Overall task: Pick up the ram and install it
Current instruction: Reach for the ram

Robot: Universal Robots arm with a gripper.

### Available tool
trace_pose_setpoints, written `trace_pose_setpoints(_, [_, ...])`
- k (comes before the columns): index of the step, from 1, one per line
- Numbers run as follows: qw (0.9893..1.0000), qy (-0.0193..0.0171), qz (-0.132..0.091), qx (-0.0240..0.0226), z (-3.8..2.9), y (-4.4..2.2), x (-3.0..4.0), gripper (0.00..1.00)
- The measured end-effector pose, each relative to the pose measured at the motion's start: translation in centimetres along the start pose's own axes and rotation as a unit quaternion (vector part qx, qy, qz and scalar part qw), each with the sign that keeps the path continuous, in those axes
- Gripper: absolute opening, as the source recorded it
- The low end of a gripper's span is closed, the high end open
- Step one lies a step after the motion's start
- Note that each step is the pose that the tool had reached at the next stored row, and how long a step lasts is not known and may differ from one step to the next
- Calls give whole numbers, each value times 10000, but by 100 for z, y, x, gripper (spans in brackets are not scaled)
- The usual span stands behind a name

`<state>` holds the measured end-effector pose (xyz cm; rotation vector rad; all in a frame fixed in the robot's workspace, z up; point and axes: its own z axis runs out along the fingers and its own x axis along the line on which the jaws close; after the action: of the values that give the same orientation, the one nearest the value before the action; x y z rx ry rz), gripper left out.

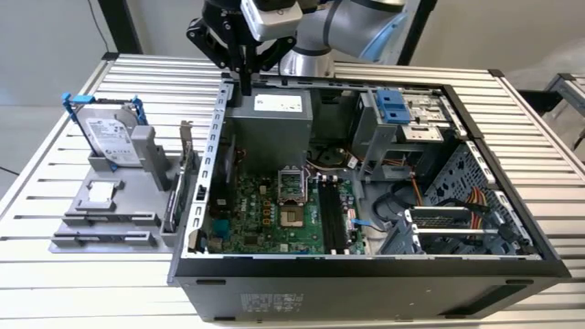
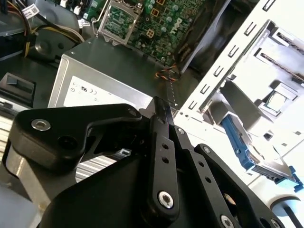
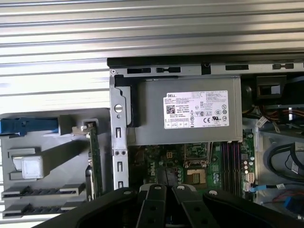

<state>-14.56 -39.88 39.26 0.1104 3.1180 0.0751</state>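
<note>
black metal pincer (image 1: 245, 88) pinched shut on nothing, hovering by the boxy gray power supply (image 1: 270, 127), ram (image 3: 95, 161) a thin flat strip, on edge in the gray plastic holder (image 1: 101, 233), just outside the case (image 1: 366, 284) wall

The exterior view looks down at a slant, from well back, over the open black tower case (image 1: 366, 288) toward the grey metal power-supply box (image 1: 270, 116) at its far end. The first wrist view faces straight down on that box (image 3: 190, 114) (from higher up). The second wrist view sits close behind the black gripper (image 2: 160, 105), skimming the same box (image 2: 95, 80). All three share it.
</note>
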Motion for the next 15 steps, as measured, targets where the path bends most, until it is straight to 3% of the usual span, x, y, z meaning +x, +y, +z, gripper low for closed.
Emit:
trace_pose_setpoints(7, [10000,0,0,0,-1,-3,51,0])
trace_pose_setpoints(15, [10000,0,-1,0,-1,-4,60,0])
